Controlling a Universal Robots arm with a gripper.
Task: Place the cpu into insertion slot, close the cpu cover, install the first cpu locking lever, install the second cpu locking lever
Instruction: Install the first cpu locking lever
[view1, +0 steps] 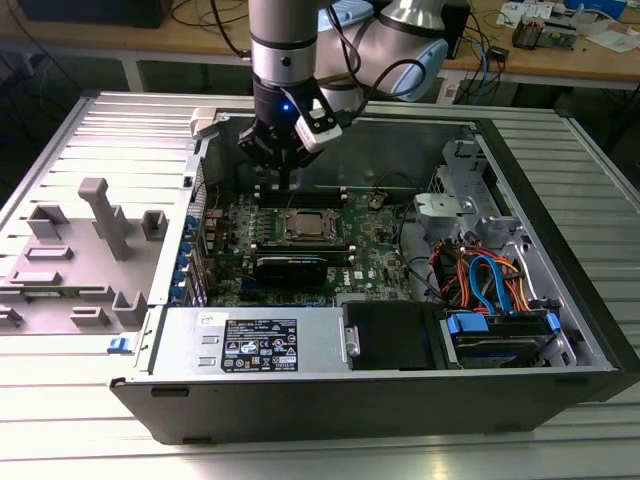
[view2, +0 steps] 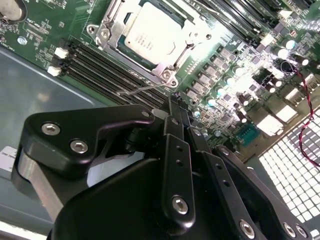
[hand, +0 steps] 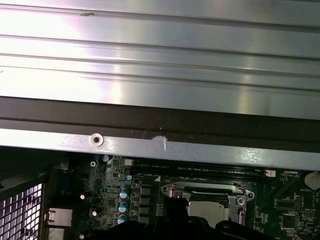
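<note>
The cpu (view2: 150, 32) lies flat in the insertion slot (view2: 166, 74) on the green board, silvery top up. The cpu cover (view2: 192, 37) is down around it as a bright metal frame. A thin wire locking lever (view2: 142, 90) sticks out from the socket's corner over the memory slots, its end close to my fingertips. My gripper (view2: 175, 102) hangs just beside the socket with its black fingers together, nothing visibly between them. In the exterior view the gripper (view1: 284, 185) stands over the board just behind the socket with the cpu (view1: 305, 226). The first wrist view has the cpu (hand: 207, 210) under the cover (hand: 200, 190).
Black memory slots (view2: 100, 62) run beside the socket. A long black card (view1: 290, 268) sits in front of it, then the power supply (view1: 255, 345). Coloured cables (view1: 490, 285) and a drive cage fill the exterior view's right. The case wall (hand: 160, 145) is close. Grey fixtures (view1: 90, 240) stand outside.
</note>
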